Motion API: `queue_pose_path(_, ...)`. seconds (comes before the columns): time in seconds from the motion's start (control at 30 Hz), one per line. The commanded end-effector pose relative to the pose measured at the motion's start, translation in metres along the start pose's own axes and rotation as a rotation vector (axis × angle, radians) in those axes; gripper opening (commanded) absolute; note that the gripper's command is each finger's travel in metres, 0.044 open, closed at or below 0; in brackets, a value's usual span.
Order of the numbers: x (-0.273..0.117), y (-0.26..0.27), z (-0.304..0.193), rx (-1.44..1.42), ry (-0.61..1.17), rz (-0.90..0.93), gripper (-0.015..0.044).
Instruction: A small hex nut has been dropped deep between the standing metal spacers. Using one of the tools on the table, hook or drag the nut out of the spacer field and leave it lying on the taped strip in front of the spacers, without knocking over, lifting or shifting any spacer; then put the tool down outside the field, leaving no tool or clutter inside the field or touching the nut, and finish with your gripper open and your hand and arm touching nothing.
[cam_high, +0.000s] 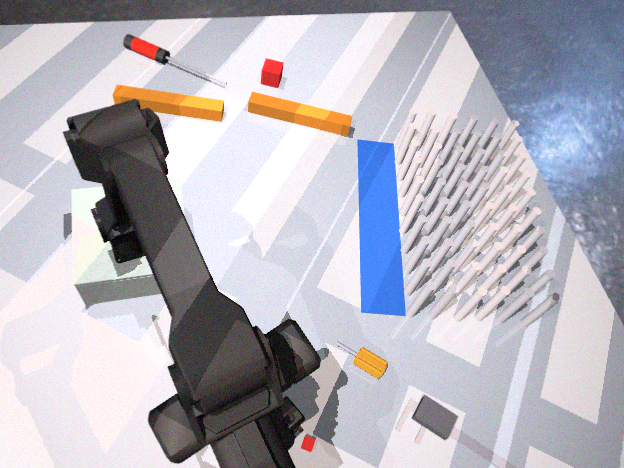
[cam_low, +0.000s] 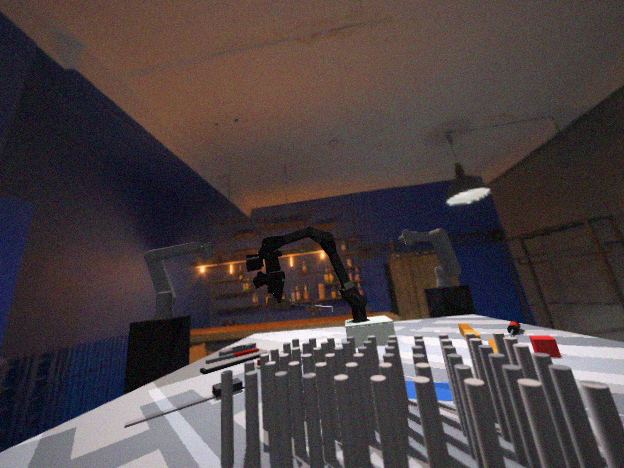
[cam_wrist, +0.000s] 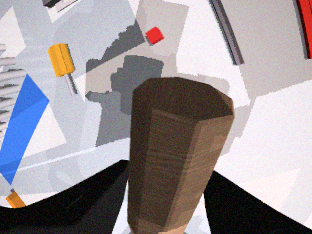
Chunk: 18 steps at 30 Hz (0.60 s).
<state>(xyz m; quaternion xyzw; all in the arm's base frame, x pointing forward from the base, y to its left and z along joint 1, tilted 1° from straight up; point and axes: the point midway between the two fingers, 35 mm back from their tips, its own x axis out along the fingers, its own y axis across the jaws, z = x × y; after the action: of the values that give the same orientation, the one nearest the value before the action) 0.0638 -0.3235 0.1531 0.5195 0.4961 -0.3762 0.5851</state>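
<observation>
My gripper (cam_low: 276, 300) (cam_wrist: 167, 173) is shut on the brown faceted wooden handle (cam_wrist: 180, 145) of a tool. It hangs high above the table, away from the spacers; the arm hides it in the top view. The tool's thin shaft (cam_high: 159, 330) (cam_low: 322, 306) shows past the arm, with a small bent tip in the exterior view. The grey metal spacers (cam_high: 477, 274) (cam_low: 227, 418) stand in a dense field. The blue taped strip (cam_high: 380, 226) (cam_low: 428, 390) (cam_wrist: 24, 122) lies in front of them. I cannot make out the hex nut.
A yellow-handled tool (cam_high: 370, 362) (cam_wrist: 61, 60) and a dark-headed tool (cam_high: 434, 416) (cam_low: 227, 387) lie near the field. A small red cube (cam_high: 308, 443) (cam_wrist: 155, 35) is close by. Orange bars (cam_high: 299, 114) (cam_high: 168, 103), a red cube (cam_high: 272, 73) and a red-handled screwdriver (cam_high: 146, 47) lie on the far side.
</observation>
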Motion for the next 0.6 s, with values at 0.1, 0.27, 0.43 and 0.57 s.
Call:
queue_pose_path(0.1, 0.007, 0.023, -0.007, -0.151, 0.021, -0.021, 0.0000)
queue_pose_path(0.27, 0.012, 0.041, -0.012, -0.322, 0.036, -0.048, 0.0000)
queue_pose_path(0.43, 0.016, 0.058, -0.019, -0.494, 0.052, -0.074, 0.0000)
queue_pose_path(0.57, 0.020, 0.072, -0.024, -0.631, 0.066, -0.094, 0.0000)
